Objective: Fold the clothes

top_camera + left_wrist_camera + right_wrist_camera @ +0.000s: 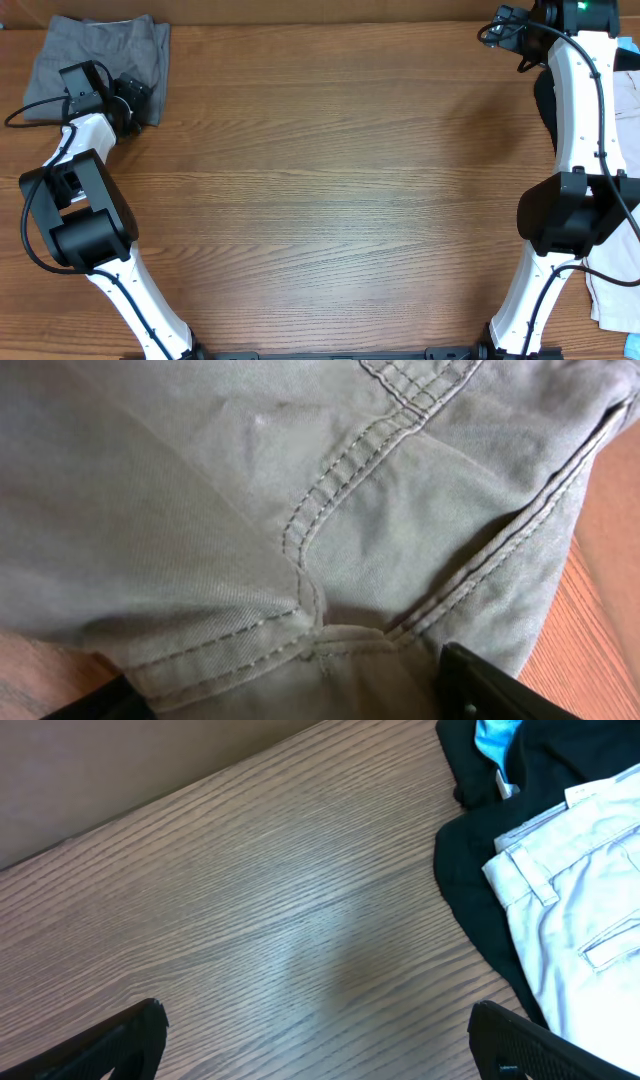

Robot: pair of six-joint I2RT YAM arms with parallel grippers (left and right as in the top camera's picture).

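Grey garment [98, 50] fills the left wrist view, and we see the left gripper [295, 700] with its jaws spread wide. One finger is at seven o'clock and the other at five, and a stitched seam and pocket edge lie in the gap between them. Nothing is pinched. We judge the gripper sits at this hem either to take a fresh hold or because it has let the cloth go; the garment already looks squared up in a compact block.

From overhead that block lies at ten o'clock on the table [330, 200], tucked into the corner so the middle stays free for work.

The right gripper [320, 1045] also has its jaws wide apart, with only bare wood between them. It hangs near one o'clock on the table. Just beside it, toward three o'clock, wait pale trousers [580, 890] lying on a black garment [470, 880], with a blue cloth [495, 735] at the top. We take these as the unfolded pile, kept within the right arm's reach
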